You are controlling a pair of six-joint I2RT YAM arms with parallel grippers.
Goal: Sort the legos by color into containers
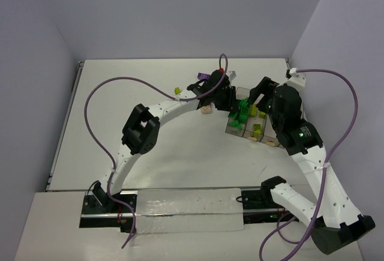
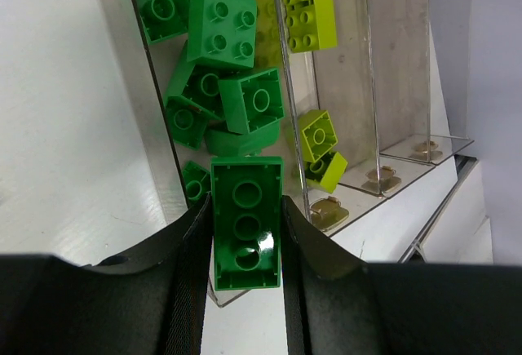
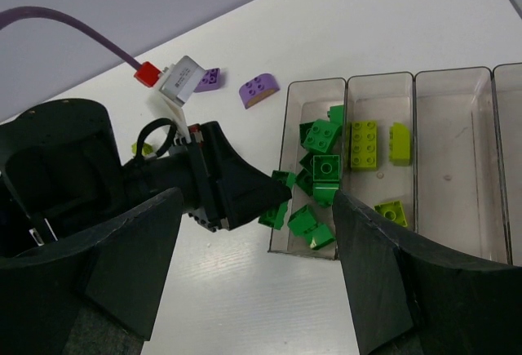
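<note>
My left gripper (image 2: 246, 208) is shut on a dark green lego (image 2: 246, 224), which sits lengthwise between the jaws with its hollow underside facing the camera. It hangs over the near end of the first bin of the containers (image 3: 347, 82). That bin holds several dark green legos (image 3: 325, 167). The second bin holds yellow-green legos (image 3: 363, 144). The other bins in view hold no bricks. My right gripper (image 3: 258, 196) is open above the bins' near end with nothing between its fingers. In the top view the left gripper (image 1: 231, 108) and right gripper (image 1: 261, 96) flank the containers (image 1: 255, 126).
Two purple legos (image 3: 259, 88) lie on the table left of the bins. A tan lego (image 1: 207, 110) lies under the left arm, and a yellow-green one (image 1: 177, 90) further left. Purple cables loop over both arms.
</note>
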